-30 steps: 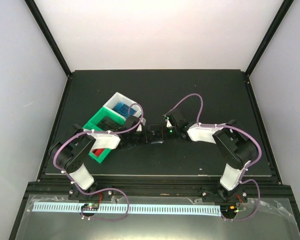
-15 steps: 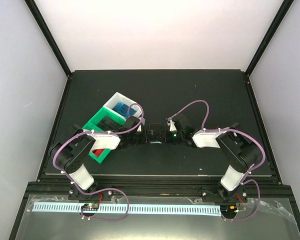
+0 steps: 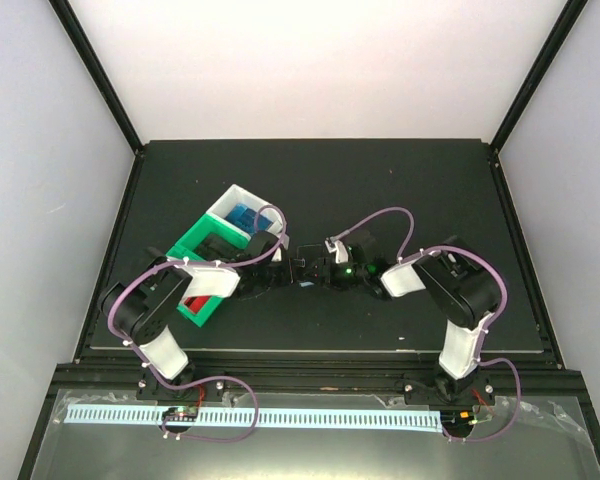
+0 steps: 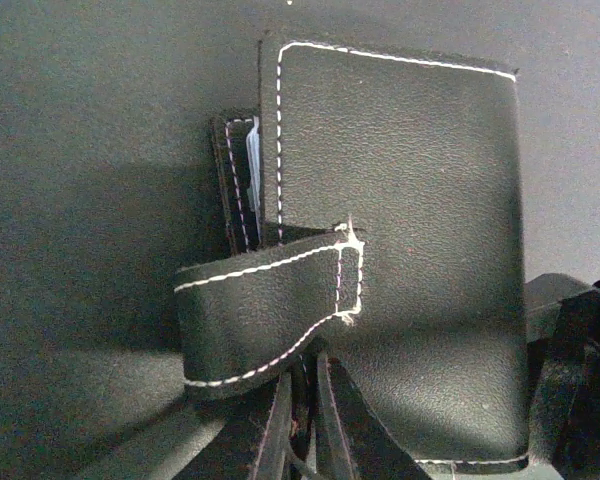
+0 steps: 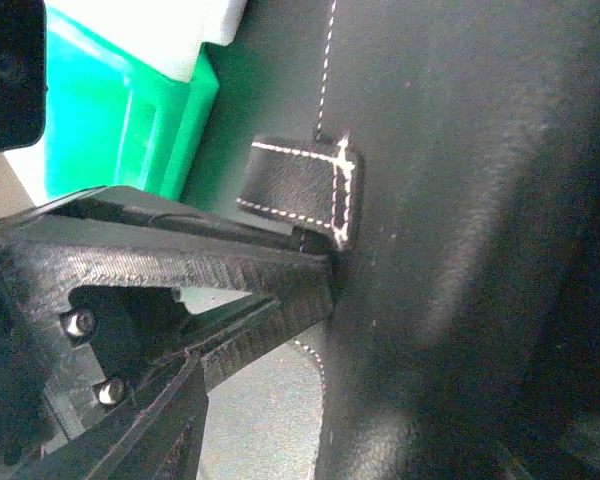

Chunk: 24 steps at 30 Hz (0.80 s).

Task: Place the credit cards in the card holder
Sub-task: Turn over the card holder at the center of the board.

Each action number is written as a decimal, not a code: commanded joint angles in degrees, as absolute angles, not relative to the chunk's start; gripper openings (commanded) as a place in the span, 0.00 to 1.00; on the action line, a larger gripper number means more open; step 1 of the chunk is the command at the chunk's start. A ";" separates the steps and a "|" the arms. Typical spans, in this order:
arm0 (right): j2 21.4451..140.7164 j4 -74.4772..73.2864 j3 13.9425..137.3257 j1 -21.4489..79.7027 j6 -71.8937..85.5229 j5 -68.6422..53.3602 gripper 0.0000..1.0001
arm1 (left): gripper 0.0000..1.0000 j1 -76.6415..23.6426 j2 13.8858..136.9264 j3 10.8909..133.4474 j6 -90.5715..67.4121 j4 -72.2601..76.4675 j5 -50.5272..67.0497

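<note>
The black card holder (image 3: 308, 271) with white stitching lies folded on the mat between both grippers. Up close, the card holder (image 4: 400, 220) has its snap strap (image 4: 265, 315) curling off to the left, and a light blue edge peeks out at its spine. My left gripper (image 4: 307, 415) comes up under the strap, fingers pinched together on the holder's edge. My right gripper (image 3: 324, 273) presses in from the other side with its jaws apart, so the holder (image 5: 430, 230) fills its view. A blue card (image 3: 244, 217) lies in the white tray, a red card (image 3: 192, 301) in the green tray.
The green tray (image 3: 202, 247) and the white tray (image 3: 232, 200) adjoining it stand just left of the holder, behind my left arm. The green tray (image 5: 110, 120) shows beyond the strap in the right wrist view. Black frame posts rise at the mat's corners.
My left gripper has closed on the card holder. My right gripper has moved left up against the holder and spread its jaws wider. The holder stays in place.
</note>
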<state>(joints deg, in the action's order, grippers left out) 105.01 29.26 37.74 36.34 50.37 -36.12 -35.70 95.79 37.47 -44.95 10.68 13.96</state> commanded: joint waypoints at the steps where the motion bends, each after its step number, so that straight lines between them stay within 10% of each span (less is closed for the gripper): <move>1: 106.96 35.20 37.04 38.30 51.58 -43.90 0.56 | 0.08 -35.20 101.04 35.46 -43.24 2.42 9.57; 11: 105.10 34.86 37.88 38.32 50.92 -39.44 0.32 | 0.08 -35.23 100.09 35.60 -43.13 2.34 10.25; 18: 100.43 28.83 36.77 38.27 48.69 -29.57 0.48 | 0.08 -35.13 99.91 35.43 -42.82 2.19 10.36; 24: 102.93 26.60 39.73 38.32 48.94 -24.83 0.40 | 0.09 -35.14 99.55 35.20 -42.53 2.76 12.21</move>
<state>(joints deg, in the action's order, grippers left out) 101.93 26.28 36.95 38.24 49.87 -29.32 -35.20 96.27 37.47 -43.99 10.90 14.00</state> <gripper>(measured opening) 0.443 0.091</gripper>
